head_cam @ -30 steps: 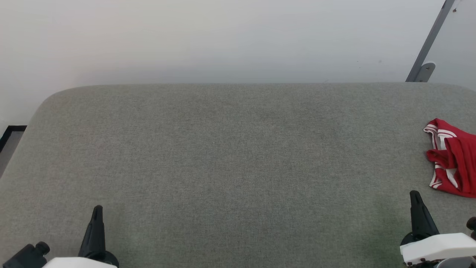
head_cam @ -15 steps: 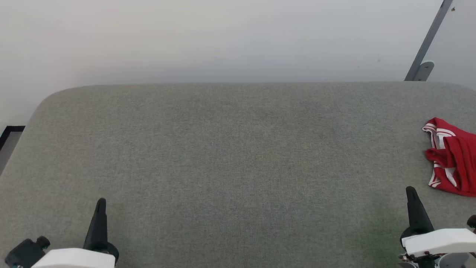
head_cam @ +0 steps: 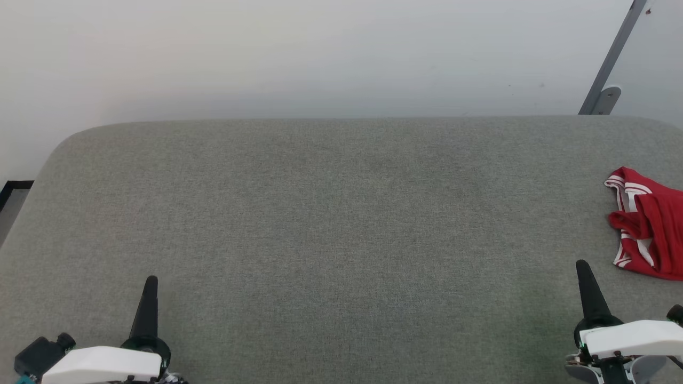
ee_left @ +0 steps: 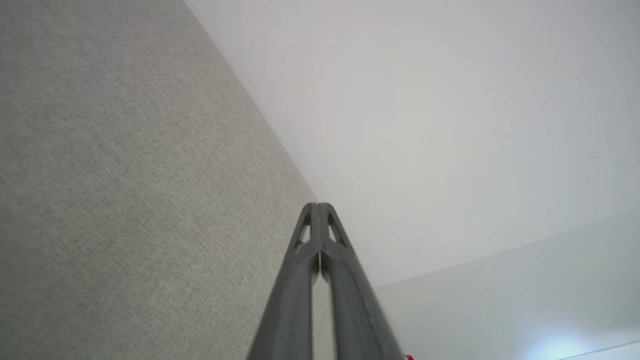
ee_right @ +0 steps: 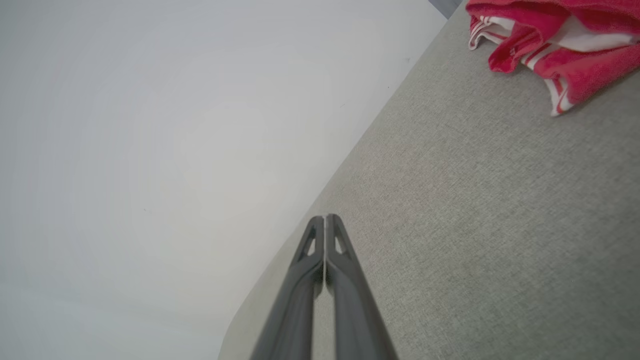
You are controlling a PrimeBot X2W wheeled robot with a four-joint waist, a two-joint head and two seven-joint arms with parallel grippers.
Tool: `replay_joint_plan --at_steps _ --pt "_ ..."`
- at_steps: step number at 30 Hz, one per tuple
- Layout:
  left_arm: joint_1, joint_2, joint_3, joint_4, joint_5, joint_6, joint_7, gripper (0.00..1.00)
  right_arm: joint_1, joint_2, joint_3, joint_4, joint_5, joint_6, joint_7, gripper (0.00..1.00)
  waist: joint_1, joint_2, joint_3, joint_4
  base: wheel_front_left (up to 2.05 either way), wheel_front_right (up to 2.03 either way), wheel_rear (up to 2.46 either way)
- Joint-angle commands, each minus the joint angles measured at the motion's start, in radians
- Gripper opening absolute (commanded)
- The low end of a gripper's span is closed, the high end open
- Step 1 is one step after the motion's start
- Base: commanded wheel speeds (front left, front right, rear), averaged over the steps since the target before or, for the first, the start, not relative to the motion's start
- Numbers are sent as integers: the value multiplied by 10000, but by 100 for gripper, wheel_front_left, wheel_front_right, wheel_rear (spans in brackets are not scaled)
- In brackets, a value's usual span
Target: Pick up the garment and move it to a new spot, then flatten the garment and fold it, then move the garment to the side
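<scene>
Because the shirt (head_cam: 648, 229) lies bunched in loose folds at the far right of the grey padded table (head_cam: 341, 213) and runs out of the head view, we cannot see its whole outline. We judge that to be the main hazard: any reach for it would be aimed at a heap whose layers and far side are hidden. A pinch there might catch a single layer or a striped sleeve hem, so the rest would drag or unroll. If it lies close to the table's side, which we cannot tell, a nudge could send it over.

A heap at the side fits a shirt waiting to be picked up as well as one put aside with its fold gone slack, so we name no move.

The left gripper (head_cam: 151, 282) and the right gripper (head_cam: 581, 266) sit over the near edge, well apart from each other. The right one is near the shirt but clear of it. Both have their fingers pressed together, pinching nothing, and neither touches the shirt.
</scene>
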Motion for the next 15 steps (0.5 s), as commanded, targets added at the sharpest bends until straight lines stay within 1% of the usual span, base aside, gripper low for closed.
replay_joint_plan --at_steps 1,15 --pt "-289 26 58 -45 -267 -28 97 0 -261 2 13 -142 319 1 73 0 0 0 2 -4 0 0 0" --pt "-584 -130 118 129 -1451 -35 456 0 -423 94 65 -145 1695 1 435 0 0 0 22 -42 0 0 0"
